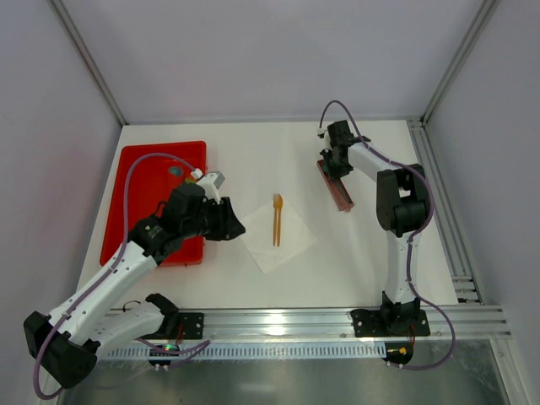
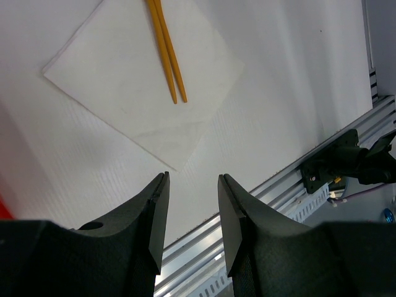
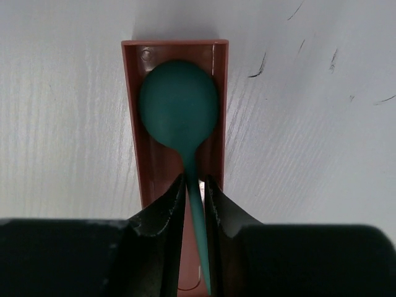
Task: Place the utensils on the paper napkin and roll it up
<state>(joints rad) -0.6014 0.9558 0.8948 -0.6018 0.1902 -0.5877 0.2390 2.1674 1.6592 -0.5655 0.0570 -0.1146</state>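
Note:
The paper napkin (image 1: 278, 232) (image 2: 142, 74) lies flat as a white diamond at the table's middle. Two orange-tan utensils (image 1: 276, 221) (image 2: 168, 59) rest side by side on it. My left gripper (image 1: 239, 226) (image 2: 193, 176) hovers just left of the napkin's left corner, open and empty. At the back right, my right gripper (image 1: 336, 167) (image 3: 195, 180) stands over a reddish-brown bar-shaped holder (image 1: 337, 190) (image 3: 133, 124) in which a green spoon (image 3: 179, 102) lies. Its jaws straddle the spoon's thin handle closely; one finger touches it and a sliver of gap shows at the other.
A red tray (image 1: 152, 198) sits at the left, partly under my left arm, with a small green item (image 1: 175, 170) on it. An aluminium rail (image 1: 337, 319) (image 2: 278, 185) runs along the near edge. White walls enclose the table's back and sides.

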